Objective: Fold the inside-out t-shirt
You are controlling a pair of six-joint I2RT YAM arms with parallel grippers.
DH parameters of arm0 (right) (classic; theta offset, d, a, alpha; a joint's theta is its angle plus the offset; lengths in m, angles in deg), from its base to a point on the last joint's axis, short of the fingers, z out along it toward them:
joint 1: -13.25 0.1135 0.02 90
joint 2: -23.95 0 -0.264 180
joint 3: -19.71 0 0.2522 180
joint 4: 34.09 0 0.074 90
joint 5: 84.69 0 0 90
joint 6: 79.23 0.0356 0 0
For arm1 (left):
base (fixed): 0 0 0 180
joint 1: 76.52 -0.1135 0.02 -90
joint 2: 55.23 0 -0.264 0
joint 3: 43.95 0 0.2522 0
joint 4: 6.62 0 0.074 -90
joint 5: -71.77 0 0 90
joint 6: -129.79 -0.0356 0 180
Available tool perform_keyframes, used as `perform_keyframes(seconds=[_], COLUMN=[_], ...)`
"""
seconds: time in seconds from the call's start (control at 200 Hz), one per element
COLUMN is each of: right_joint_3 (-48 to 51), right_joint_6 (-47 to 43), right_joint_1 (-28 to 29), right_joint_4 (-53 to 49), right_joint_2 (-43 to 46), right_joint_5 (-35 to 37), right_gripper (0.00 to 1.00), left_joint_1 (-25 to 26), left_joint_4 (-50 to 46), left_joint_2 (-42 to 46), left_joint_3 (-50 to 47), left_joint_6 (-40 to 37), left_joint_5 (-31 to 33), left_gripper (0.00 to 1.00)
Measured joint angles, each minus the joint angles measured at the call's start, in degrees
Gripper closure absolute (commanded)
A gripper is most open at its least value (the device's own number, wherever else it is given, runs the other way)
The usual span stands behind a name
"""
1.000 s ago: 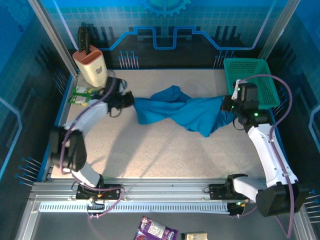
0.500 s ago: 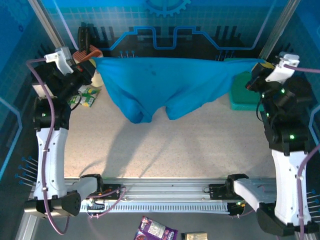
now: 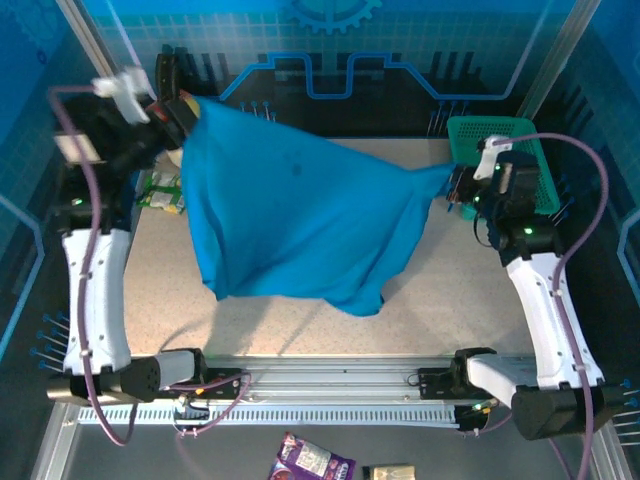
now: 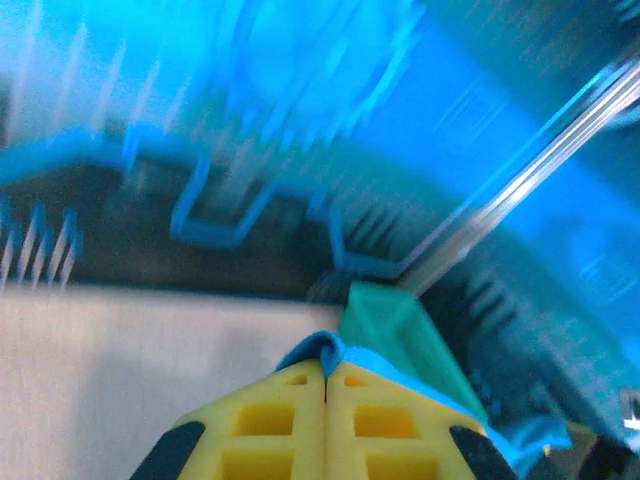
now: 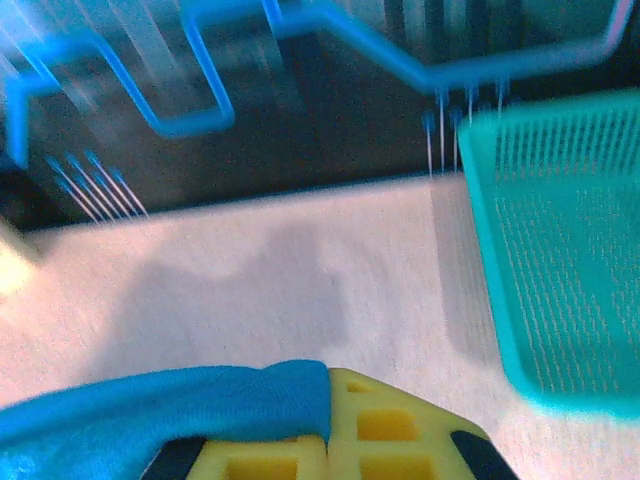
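Observation:
The inside-out t-shirt [image 3: 300,225], plain medium blue, hangs spread in the air between my two arms, its lower edge drooping toward the table's front. High at the back left, my left gripper [image 3: 182,112] is shut on one corner of the cloth; in the left wrist view a blue fold [image 4: 335,352] pokes out between the closed yellow fingers [image 4: 275,415]. Lower, at the right, my right gripper [image 3: 455,190] is shut on the opposite corner, and the cloth [image 5: 170,410] drapes over its left finger.
A teal-green mesh basket [image 3: 515,165] stands at the back right, just behind the right gripper. A beige container [image 3: 175,150] and a green packet [image 3: 160,195] sit at the back left, partly behind the cloth. Speckled table [image 3: 450,300] shows to the right of the shirt.
A second ago the shirt lay twisted on the table. Both arms lifted it taut and high; now the right gripper has come down and the cloth hangs wider and lower.

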Motion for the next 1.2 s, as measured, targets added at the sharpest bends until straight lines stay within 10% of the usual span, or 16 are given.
perform_keyframes(seconds=[0.29, 0.655, 0.926, 1.201], right_joint_3=[11.0, 12.2, 12.2, 12.2], right_joint_6=[0.0, -0.1, -0.1, -0.1], right_joint_1=[-4.2, -4.6, -5.0, -5.0], right_joint_4=[-2.1, -0.9, -0.7, -0.8], right_joint_2=[-7.8, -8.5, -8.5, -8.5], right_joint_5=[0.0, 0.1, 1.6, 1.5], right_gripper=[1.00, 1.00, 1.00, 1.00], left_joint_1=[7.0, 9.3, 11.0, 11.9], left_joint_4=[-0.1, 5.7, 6.2, 3.5], left_joint_2=[-19.4, -29.9, -38.5, -35.5], left_joint_3=[-26.9, -19.2, -8.7, -13.3], left_joint_6=[-2.4, -4.2, -6.2, -7.4], left_joint_5=[1.2, 1.8, 3.6, 7.6], left_gripper=[1.00, 0.97, 0.59, 0.58])
